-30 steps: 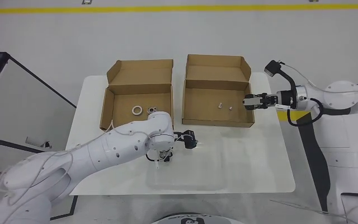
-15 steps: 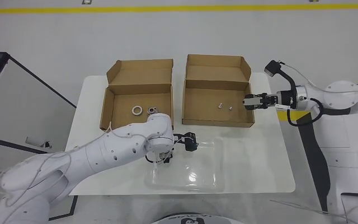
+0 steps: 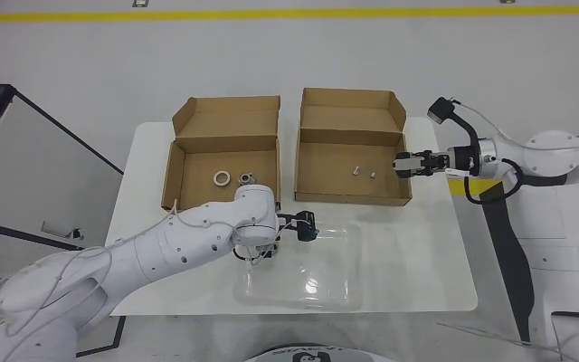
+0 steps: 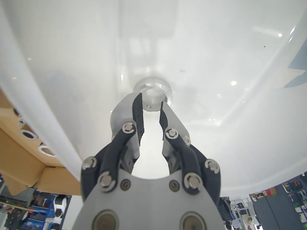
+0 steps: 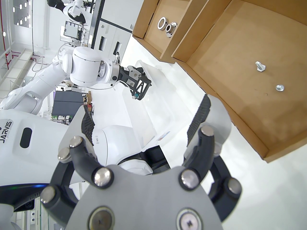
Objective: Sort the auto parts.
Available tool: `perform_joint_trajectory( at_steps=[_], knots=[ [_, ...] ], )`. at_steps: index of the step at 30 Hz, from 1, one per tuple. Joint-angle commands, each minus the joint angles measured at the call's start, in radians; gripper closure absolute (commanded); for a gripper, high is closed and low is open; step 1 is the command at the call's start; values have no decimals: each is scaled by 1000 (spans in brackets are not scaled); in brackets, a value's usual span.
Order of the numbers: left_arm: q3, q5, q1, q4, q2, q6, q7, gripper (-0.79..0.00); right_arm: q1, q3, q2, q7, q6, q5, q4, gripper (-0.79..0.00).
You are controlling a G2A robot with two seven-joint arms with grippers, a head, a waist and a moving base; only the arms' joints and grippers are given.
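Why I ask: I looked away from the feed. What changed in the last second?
The left gripper, jaws closing on a flanged metal part, edged slightly toward the left box over the clear tray. The right gripper stayed open beside the right box; the bolts inside stayed put.

Left gripper (image 4: 150, 100), seen from its wrist. The two black serrated fingers (image 4: 137, 113) close from opposite sides on the short neck of a flanged metal part (image 4: 153, 88). The part's round flange lies just beyond the fingertips, and a small hole shows in the neck between them. Past the part, a glossy white surface (image 4: 191, 37) extends away from the pincer. Off to one side of the pincer's base, beyond a curved white band (image 4: 36, 111), is a cardboard box (image 4: 21, 163) with metal rings (image 4: 26, 134) lying in it.
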State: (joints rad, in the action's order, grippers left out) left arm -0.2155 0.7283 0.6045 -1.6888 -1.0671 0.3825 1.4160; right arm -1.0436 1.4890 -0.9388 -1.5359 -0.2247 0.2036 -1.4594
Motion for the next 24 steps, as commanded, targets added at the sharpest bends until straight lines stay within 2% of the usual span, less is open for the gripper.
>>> perform_joint_trajectory(
  at_steps=[1, 5, 13, 24],
  knots=[
    [-3, 11, 7, 0, 1, -2, -4, -154, 0, 0, 0, 0, 0, 0, 0, -785],
    [-9, 30, 21, -4, 4, 3, -12, -129, 0, 0, 0, 0, 0, 0, 0, -785],
    [-17, 54, 48, -11, 7, 19, -15, -157, 0, 0, 0, 0, 0, 0, 0, -785],
    [-37, 59, 77, -28, 13, 22, 0, -271, 0, 0, 0, 0, 0, 0, 0, -785]
  ],
)
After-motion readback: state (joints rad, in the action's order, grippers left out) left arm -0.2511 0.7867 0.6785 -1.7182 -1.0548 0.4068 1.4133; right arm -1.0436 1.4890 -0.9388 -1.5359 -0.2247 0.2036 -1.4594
